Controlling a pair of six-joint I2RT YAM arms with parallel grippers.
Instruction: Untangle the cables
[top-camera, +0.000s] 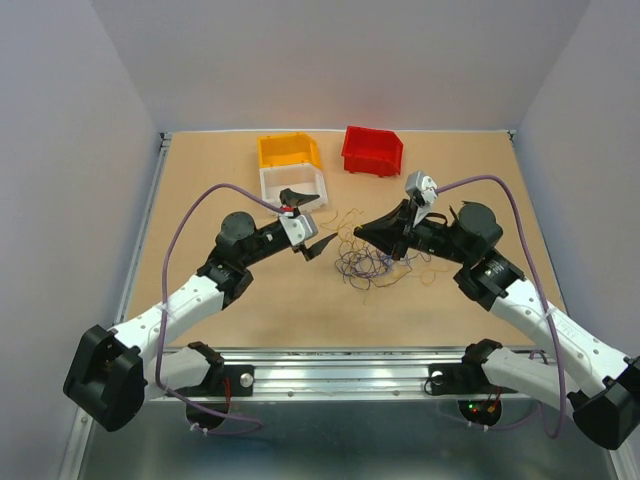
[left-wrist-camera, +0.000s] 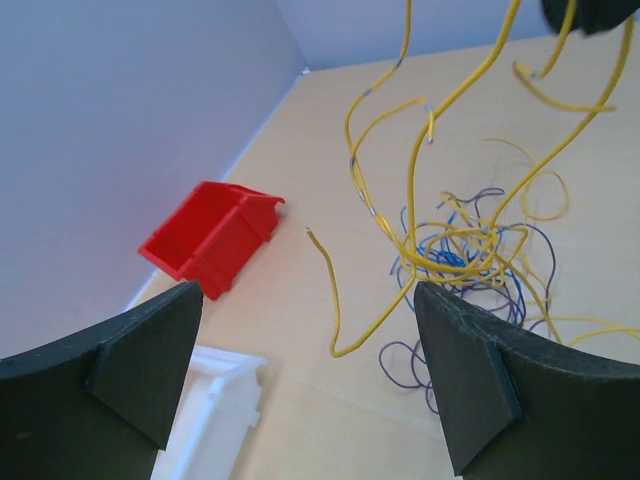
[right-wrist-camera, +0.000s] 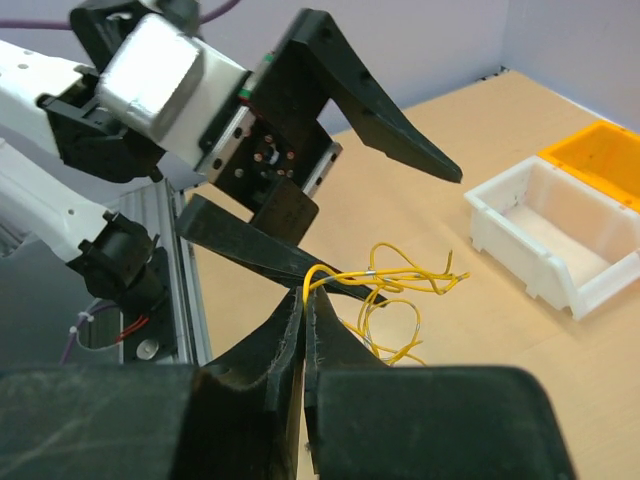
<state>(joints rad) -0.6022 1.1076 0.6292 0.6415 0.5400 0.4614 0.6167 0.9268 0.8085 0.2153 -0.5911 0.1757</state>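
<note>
Cables (top-camera: 372, 264): tangled heap on surface (top-camera: 300, 310), midway between both arms. Left gripper (top-camera: 318, 248): jaws released, spread wide, nothing between them. Right gripper (right-wrist-camera: 303, 300): jaws clenched on yellow cable (right-wrist-camera: 400, 272) (strands rise off heap toward it).

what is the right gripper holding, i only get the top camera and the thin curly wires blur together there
observer: the right wrist camera shows the right gripper shut on one thin yellow wire
operator: is the left gripper on anything
observer: no, its own camera shows the left gripper open, nothing between its fingers
operator: is that yellow wire lifted
observer: yes, the left wrist view shows yellow strands running up from the blue and dark tangle
</note>
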